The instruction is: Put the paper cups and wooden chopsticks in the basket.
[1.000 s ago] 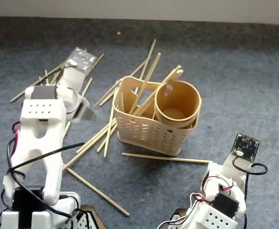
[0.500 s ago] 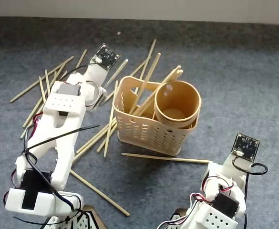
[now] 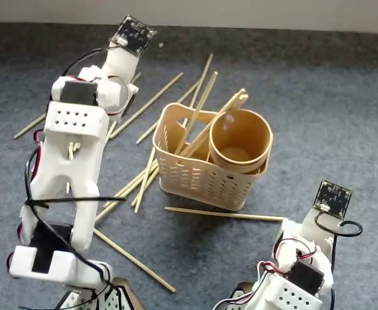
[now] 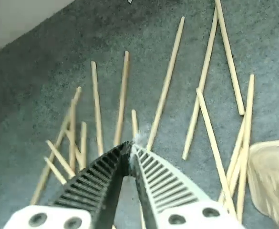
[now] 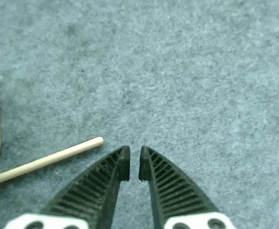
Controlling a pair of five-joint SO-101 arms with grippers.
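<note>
Near the front edge of the carpet (image 3: pixel 344 97), the right gripper (image 5: pixel 132 164) is being held nearly shut and empty beside one chopstick (image 5: pixel 44 160). Mid-carpet, paper cups are being carried in the basket (image 3: pixel 201 177). Farther left, the left gripper (image 4: pixel 131 149) is being held closed over scattered chopsticks (image 4: pixel 165 90). With the jaws closed, sticks risk being pushed aside, not gripped. The grey pile is being bordered by a pale wall (image 3: pixel 240 13).

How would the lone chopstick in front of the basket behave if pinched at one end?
The chopstick looks thin and straight: probably stiff, light. Its rounded tip suggests rolling. Held by one end, it might swing.
</note>
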